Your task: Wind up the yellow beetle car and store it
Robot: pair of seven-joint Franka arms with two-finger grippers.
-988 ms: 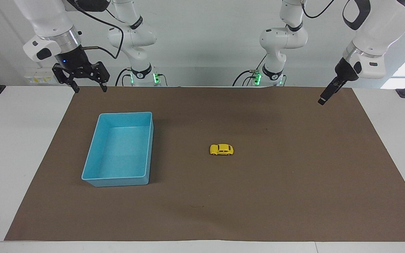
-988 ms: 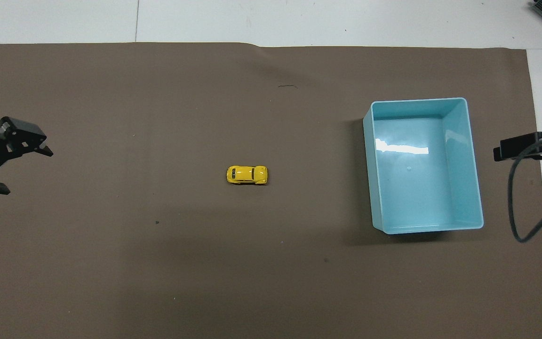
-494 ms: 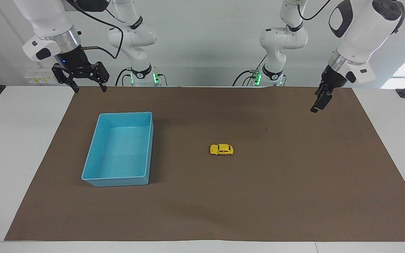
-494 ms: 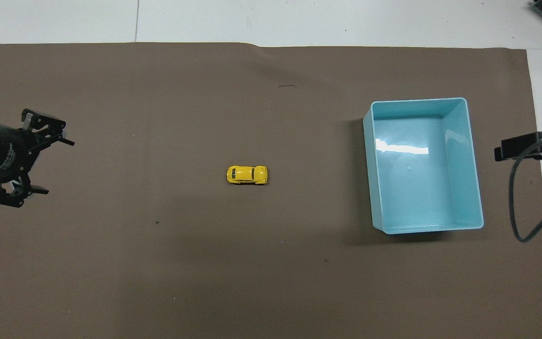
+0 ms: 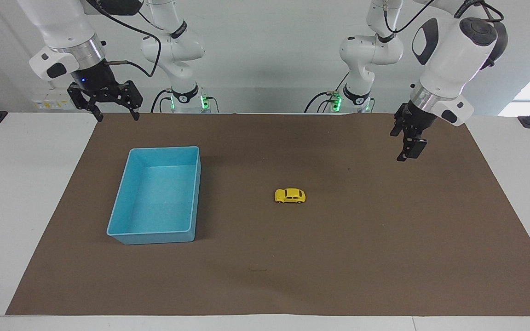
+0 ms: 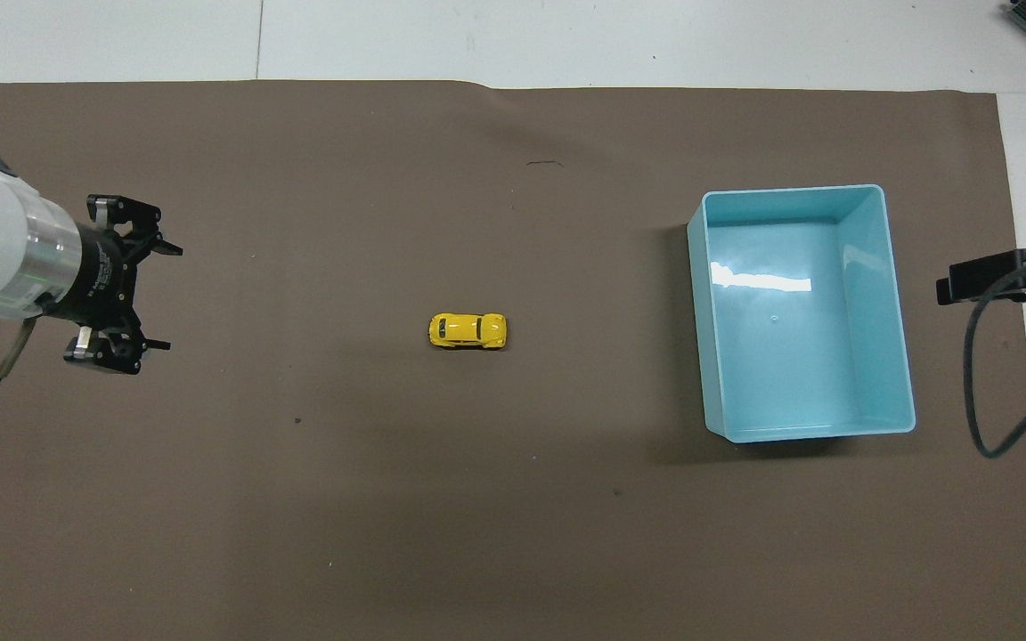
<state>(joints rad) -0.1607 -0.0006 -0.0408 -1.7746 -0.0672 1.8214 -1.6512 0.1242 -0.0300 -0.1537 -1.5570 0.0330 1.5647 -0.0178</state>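
Beetle car [image 5: 290, 196] sits on brown mat [image 5: 338, 257]; left end effector [image 5: 406, 151] and right end effector [image 5: 117, 115] hang released.

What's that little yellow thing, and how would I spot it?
Start from the brown mat that covers the table. Near its middle, beside the open blue tray and apart from it, sits the yellow beetle car. It is tiny, rounded and bright yellow, with dark windows.

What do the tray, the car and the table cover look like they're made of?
Blue tray: likely glossy moulded plastic, with a bright glare streak on its floor. Yellow beetle car: shiny painted shell, metal or plastic unclear. Brown mat: matte, paper-like sheet, with a slight buckle along one edge.
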